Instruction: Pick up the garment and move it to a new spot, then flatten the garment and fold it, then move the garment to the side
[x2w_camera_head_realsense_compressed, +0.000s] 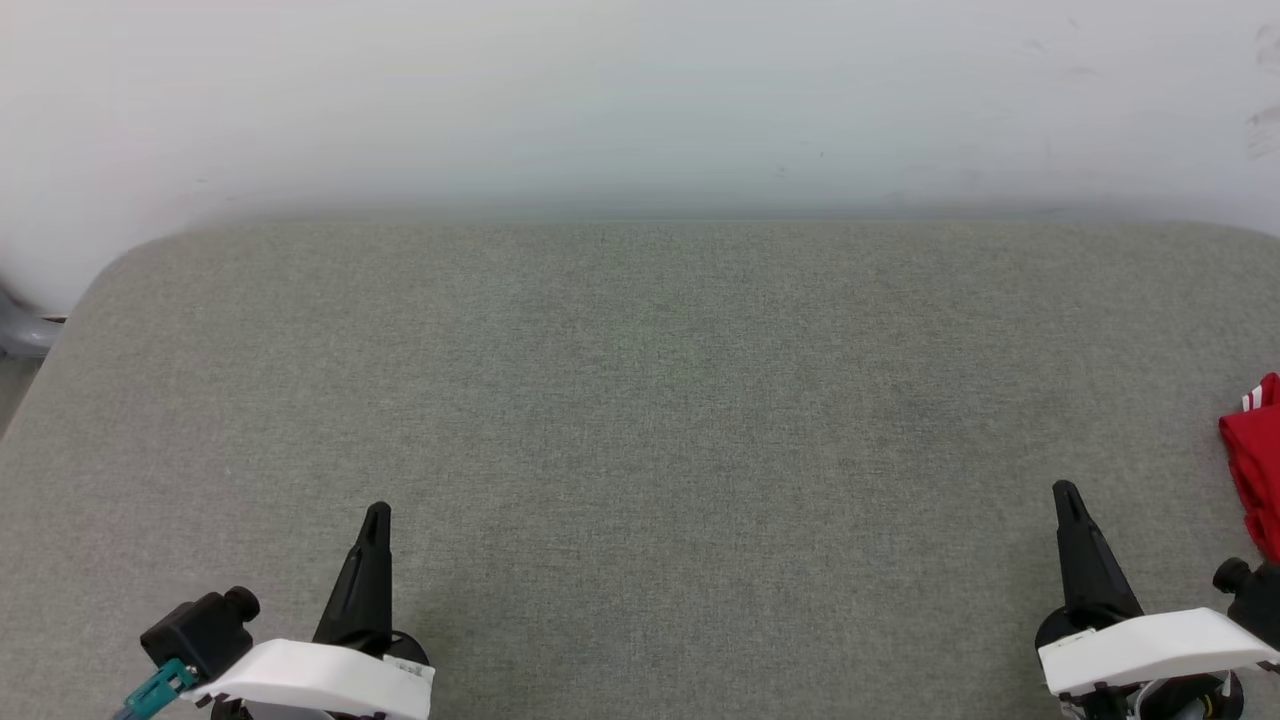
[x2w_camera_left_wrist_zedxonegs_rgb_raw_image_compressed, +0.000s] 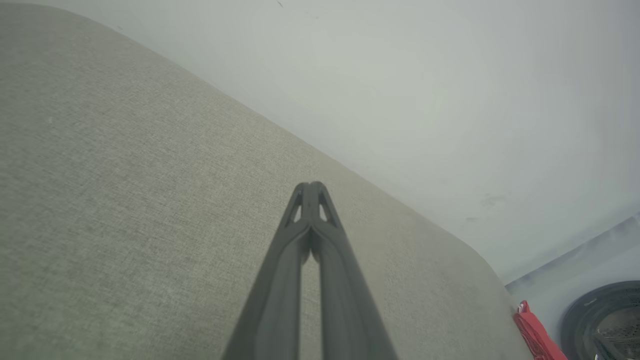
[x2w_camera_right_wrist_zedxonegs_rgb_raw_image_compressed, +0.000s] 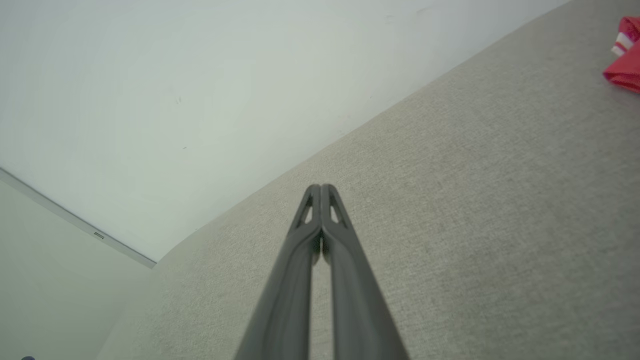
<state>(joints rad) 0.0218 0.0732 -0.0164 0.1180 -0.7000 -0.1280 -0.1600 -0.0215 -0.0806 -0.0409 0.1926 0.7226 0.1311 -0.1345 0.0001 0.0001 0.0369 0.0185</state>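
Note:
The garment (x2w_camera_head_realsense_compressed: 1256, 460) is a bunched red cloth with a bit of red-and-white striped trim, lying at the far right edge of the grey padded table (x2w_camera_head_realsense_compressed: 640, 400) and cut off by the frame. A sliver of the garment (x2w_camera_left_wrist_zedxonegs_rgb_raw_image_compressed: 534, 331) lies at the table's far corner in the left wrist view, and the garment (x2w_camera_right_wrist_zedxonegs_rgb_raw_image_compressed: 626, 54) sits at the top right in the right wrist view. My left gripper (x2w_camera_head_realsense_compressed: 376, 512) is shut and empty at the lower left, far from it. My right gripper (x2w_camera_head_realsense_compressed: 1066, 492) is shut and empty, a short way left of the cloth. Tips meet on the left gripper (x2w_camera_left_wrist_zedxonegs_rgb_raw_image_compressed: 311, 186) and the right gripper (x2w_camera_right_wrist_zedxonegs_rgb_raw_image_compressed: 320, 187).
A pale wall (x2w_camera_head_realsense_compressed: 640, 100) runs behind the table's far edge. A grey object (x2w_camera_head_realsense_compressed: 20, 330) sits past the table's left corner. A dark round thing (x2w_camera_left_wrist_zedxonegs_rgb_raw_image_compressed: 602, 320) lies beyond the table's corner in the left wrist view.

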